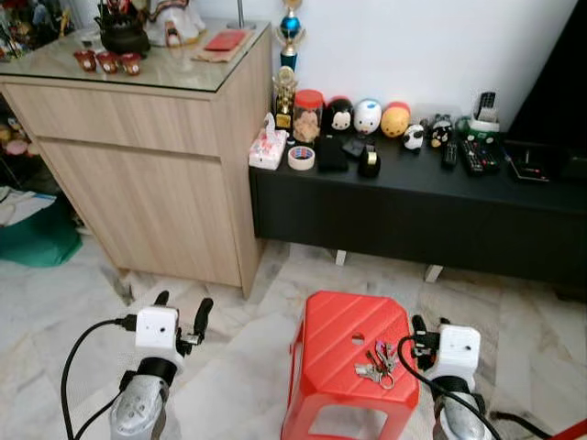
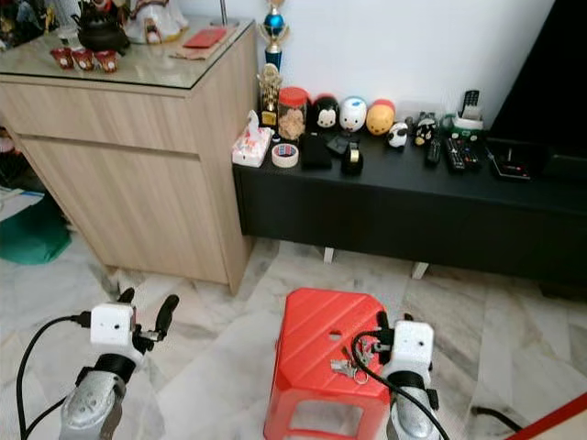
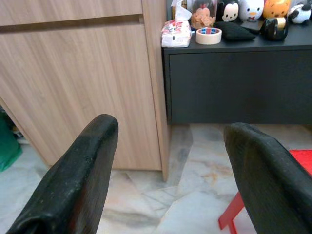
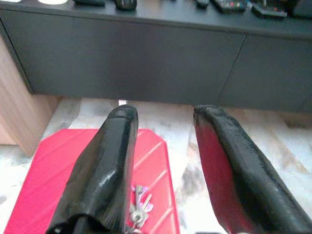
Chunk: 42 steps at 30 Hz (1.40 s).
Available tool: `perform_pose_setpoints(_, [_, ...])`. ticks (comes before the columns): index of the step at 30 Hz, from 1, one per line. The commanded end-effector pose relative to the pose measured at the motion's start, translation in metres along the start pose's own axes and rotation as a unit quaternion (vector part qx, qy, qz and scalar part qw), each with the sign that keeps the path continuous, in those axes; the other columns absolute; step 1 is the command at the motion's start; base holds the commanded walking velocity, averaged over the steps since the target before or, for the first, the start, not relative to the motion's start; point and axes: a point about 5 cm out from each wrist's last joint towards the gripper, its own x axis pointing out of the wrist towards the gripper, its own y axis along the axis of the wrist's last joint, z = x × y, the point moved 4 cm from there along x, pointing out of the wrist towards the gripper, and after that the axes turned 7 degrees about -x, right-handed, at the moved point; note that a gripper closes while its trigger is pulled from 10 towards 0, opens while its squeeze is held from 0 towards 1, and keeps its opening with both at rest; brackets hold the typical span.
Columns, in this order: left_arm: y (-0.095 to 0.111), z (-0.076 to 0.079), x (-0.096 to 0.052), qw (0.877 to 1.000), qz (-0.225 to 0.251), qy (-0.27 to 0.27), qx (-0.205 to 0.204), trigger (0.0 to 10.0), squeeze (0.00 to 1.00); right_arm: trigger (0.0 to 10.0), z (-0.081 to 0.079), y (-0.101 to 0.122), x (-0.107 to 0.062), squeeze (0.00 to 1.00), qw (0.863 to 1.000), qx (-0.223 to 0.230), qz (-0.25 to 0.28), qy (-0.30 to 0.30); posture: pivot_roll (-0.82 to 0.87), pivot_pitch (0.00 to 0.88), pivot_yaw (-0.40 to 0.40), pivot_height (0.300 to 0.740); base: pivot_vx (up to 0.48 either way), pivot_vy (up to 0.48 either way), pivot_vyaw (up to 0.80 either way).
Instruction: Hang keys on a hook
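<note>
A bunch of keys [image 1: 377, 360] lay on the top of a red plastic stool [image 1: 339, 341], near its front right corner, spread flat with a ring and several metal blades fanned out. Judged from that, the bunch would be light but loose and jangly: the stiff, smooth blades would swing and slide against one another, so a hold on a single blade could slip. The ring, or the point where the blades met it, looked the surest place to take hold, leaving the ring free to drop over a hook. No hook could be made out.

The right pincer [image 1: 421, 329] hovered low just beside the stool's right edge, close to the keys, its two black fingers [image 4: 113, 165] apart and holding nothing; the wrist view showed the keys below them. The right arm was bent and reached forward. The left pincer [image 1: 182, 310] was held forward over the marble floor [image 1: 238, 357], well apart from the stool, fingers spread wide and empty, pointing toward a wooden cabinet [image 1: 147, 174] and a black TV console [image 1: 413, 211].
</note>
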Motion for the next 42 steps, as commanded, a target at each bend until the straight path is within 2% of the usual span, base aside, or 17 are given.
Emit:
perform_pose_setpoints(1, [0.003,-0.004,0.004,1.0,-0.001,0.002,-0.004,10.0,0.0,10.0,-0.008,-0.004,-0.002,0.0,1.0,-0.002,-0.014,0.011,0.05,0.0,-0.016,0.74,0.0,0.0,0.0])
perform_pose_setpoints(3, [0.004,-0.005,0.005,1.0,-0.006,0.0,-0.001,10.0,0.0,10.0,-0.009,-0.006,-0.003,0.0,1.0,-0.007,-0.019,0.013,0.04,0.0,-0.007,0.73,0.0,0.0,0.0])
perform_pose_setpoints(11, [0.0,-0.005,0.003,1.0,-0.015,0.005,-0.005,10.0,0.0,10.0,0.011,-0.005,0.0,0.0,1.0,0.004,-0.022,-0.008,0.03,0.0,0.004,0.67,0.0,0.0,0.0])
perform_pose_setpoints(13, [-0.001,-0.006,0.003,1.0,-0.018,0.008,-0.006,10.0,0.0,10.0,0.01,-0.006,0.001,0.0,1.0,0.001,-0.021,-0.007,0.05,0.0,-0.002,0.655,0.0,0.0,0.0])
perform_pose_setpoints(21, [0.0,-0.019,-0.001,0.999,-0.019,0.031,-0.005,10.0,0.0,10.0,-0.001,0.0,0.007,0.0,1.0,0.003,-0.018,0.017,0.07,0.0,-0.033,0.655,0.0,0.0,0.0])
perform_pose_setpoints(31, [-0.002,-0.011,0.002,0.999,-0.024,0.024,-0.012,10.0,0.0,10.0,0.006,-0.001,0.008,0.0,1.0,0.002,-0.019,0.008,0.06,0.0,-0.015,0.655,0.0,0.0,0.0])
perform_pose_setpoints(42, [0.001,-0.014,0.004,0.999,-0.023,0.028,-0.013,10.0,0.0,10.0,0.003,-0.005,0.006,0.0,1.0,0.004,-0.026,0.011,0.05,0.0,-0.01,0.655,0.0,0.0,0.0])
